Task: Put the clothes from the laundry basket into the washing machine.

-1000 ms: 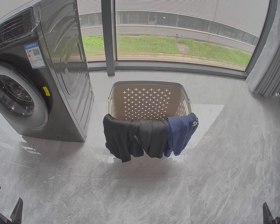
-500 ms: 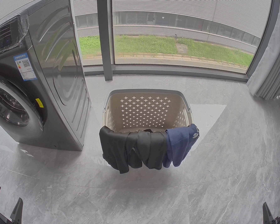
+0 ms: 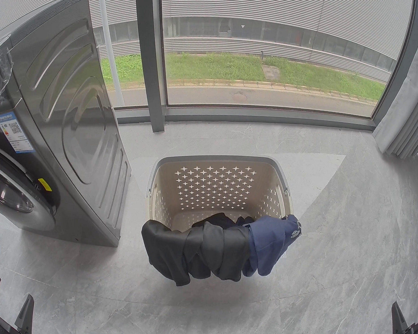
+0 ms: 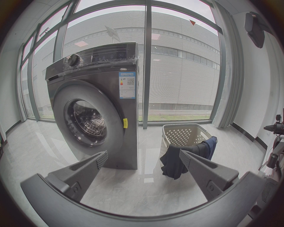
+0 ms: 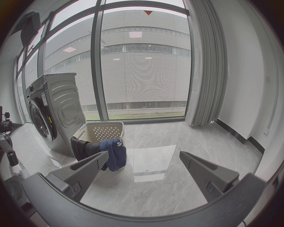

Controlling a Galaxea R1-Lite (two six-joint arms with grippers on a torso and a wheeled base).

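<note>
- The left gripper (image 4: 143, 155) is spread wide. Its two fingers stand far apart with nothing between them, and they touch nothing. It hangs high over the grey floor (image 3: 209, 310), well apart from the basket.
- The right gripper (image 5: 143, 156) is just as wide and just as empty, high over the floor on the other side.
- The laundry basket (image 3: 217, 189) stands on the floor near the washing machine (image 3: 75, 119), to the robot's right of it and in front of the window (image 3: 272, 51).
- A black garment (image 3: 189, 253) is draped over the basket's near rim and hangs down the outside. A blue garment (image 3: 270, 244) hangs beside it at the right corner, touching it.
- The head view looks down into the basket, where some dark cloth lies just behind the rim. The far wall, pierced with star-shaped holes, is bare.
- The left wrist view faces the machine's front. Its round door (image 4: 85, 118) looks shut, with the drum visible through the glass and a control panel (image 4: 97, 57) under plastic film above.
- The right wrist view takes in the machine's ribbed side and a pale curtain (image 5: 207, 74) at the window's right end.
</note>
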